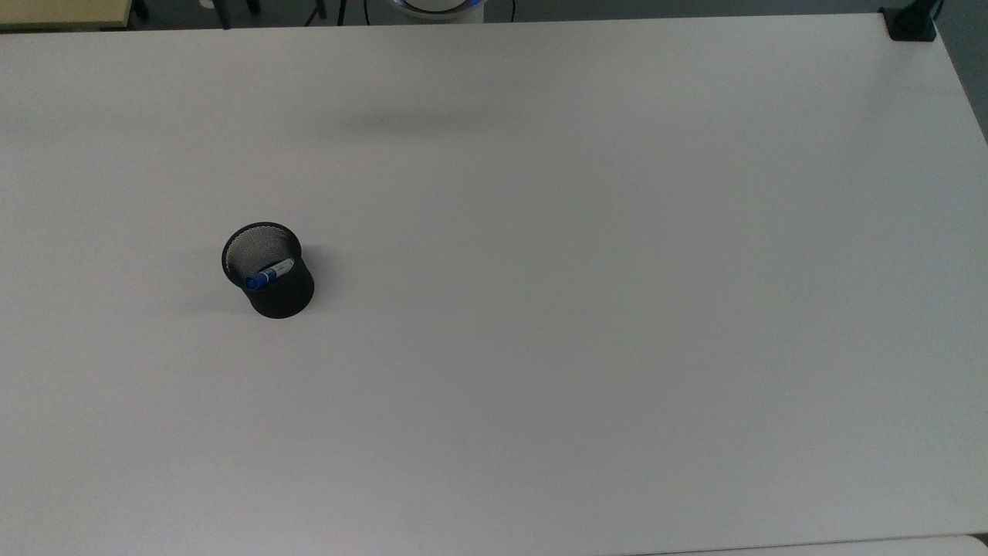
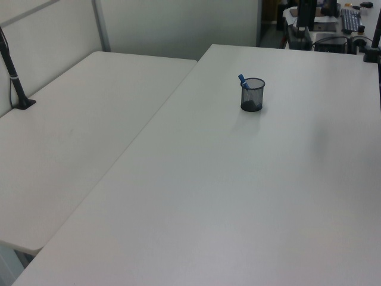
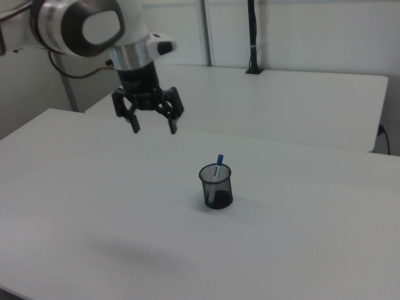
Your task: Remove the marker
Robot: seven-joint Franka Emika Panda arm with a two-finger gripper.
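Marker leans in the mesh cup at frame centre; gripper, upper left, hangs spread wide, holding nothing

The top view looks steeply down on the bench from well above, with the mesh cup left of centre. The left view looks along the bench from a raised corner, the mesh cup far off in the upper right. The right view stands closer and lower, facing the mesh cup at centre, the arm in the upper left. All three share the bench top and the cup.
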